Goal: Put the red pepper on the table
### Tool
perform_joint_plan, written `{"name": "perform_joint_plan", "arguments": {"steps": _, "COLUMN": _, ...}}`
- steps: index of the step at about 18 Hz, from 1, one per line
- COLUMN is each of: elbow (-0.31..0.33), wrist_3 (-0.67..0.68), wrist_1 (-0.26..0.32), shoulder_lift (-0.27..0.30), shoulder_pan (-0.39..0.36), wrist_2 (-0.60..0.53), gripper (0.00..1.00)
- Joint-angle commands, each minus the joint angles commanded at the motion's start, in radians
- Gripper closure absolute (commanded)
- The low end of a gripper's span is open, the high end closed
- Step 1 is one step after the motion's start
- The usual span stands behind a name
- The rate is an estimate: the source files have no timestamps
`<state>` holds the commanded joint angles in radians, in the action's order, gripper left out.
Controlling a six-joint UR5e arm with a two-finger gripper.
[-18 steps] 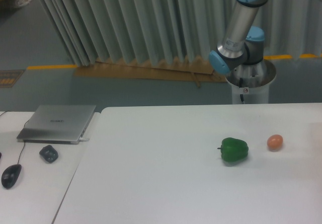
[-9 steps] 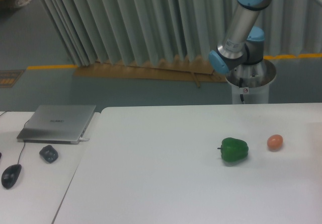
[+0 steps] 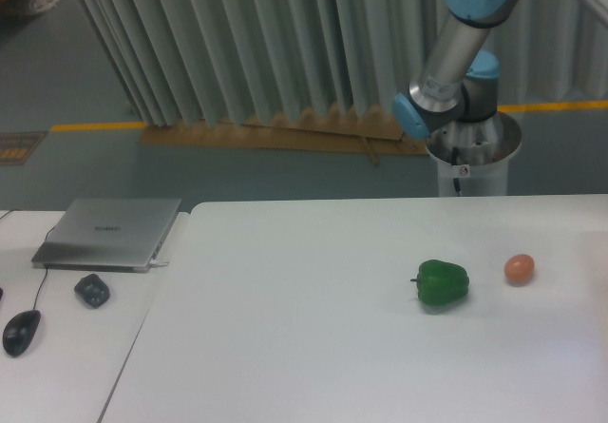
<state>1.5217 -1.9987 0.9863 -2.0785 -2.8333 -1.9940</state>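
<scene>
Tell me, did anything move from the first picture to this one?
Only the robot arm moved: its upper part shifted a little to the right, toward the picture's edge. Its gripper is out of view, and no red pepper shows. The green pepper, the orange ball, the laptop and the mouse stayed where they were.

A bell pepper (image 3: pixel 443 283) lies on the table (image 3: pixel 304 347), right of centre, with a small egg-shaped ball (image 3: pixel 519 269) just to its right and slightly farther back, the two apart. On a smaller desk (image 3: pixel 57 347) adjoining the table's left edge, a closed laptop (image 3: pixel 108 234) sits at the back, with a small rounded object (image 3: pixel 92 290) in front of it and a mouse (image 3: pixel 21 332) nearer still and to the left. The robot arm (image 3: pixel 454 62) rises behind the table's far right edge, in front of a curtain (image 3: pixel 266 43).
</scene>
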Motion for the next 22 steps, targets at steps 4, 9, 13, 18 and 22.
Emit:
{"name": "perform_joint_plan", "arguments": {"steps": 4, "elbow": -0.003, "wrist_3": -0.038, "wrist_1": 0.003, "shoulder_lift": 0.002, "shoulder_pan": 0.0, "wrist_2": -0.031, "gripper": 0.0}}
{"name": "perform_joint_plan", "arguments": {"steps": 9, "elbow": -0.005, "wrist_3": -0.016, "wrist_1": -0.002, "shoulder_lift": -0.005, "shoulder_pan": -0.001, "wrist_2": -0.032, "gripper": 0.0}}
{"name": "perform_joint_plan", "arguments": {"steps": 13, "elbow": -0.012, "wrist_3": 0.031, "wrist_1": -0.026, "shoulder_lift": -0.026, "shoulder_pan": -0.001, "wrist_2": -0.032, "gripper": 0.0}}
{"name": "perform_joint_plan", "arguments": {"steps": 18, "elbow": -0.017, "wrist_3": 0.116, "wrist_1": -0.029, "shoulder_lift": -0.032, "shoulder_pan": -0.001, "wrist_2": -0.032, "gripper": 0.0}}
{"name": "perform_joint_plan", "arguments": {"steps": 22, "elbow": -0.017, "wrist_3": 0.201, "wrist_1": -0.031, "shoulder_lift": -0.04, "shoulder_pan": -0.003, "wrist_2": -0.031, "gripper": 0.0}}
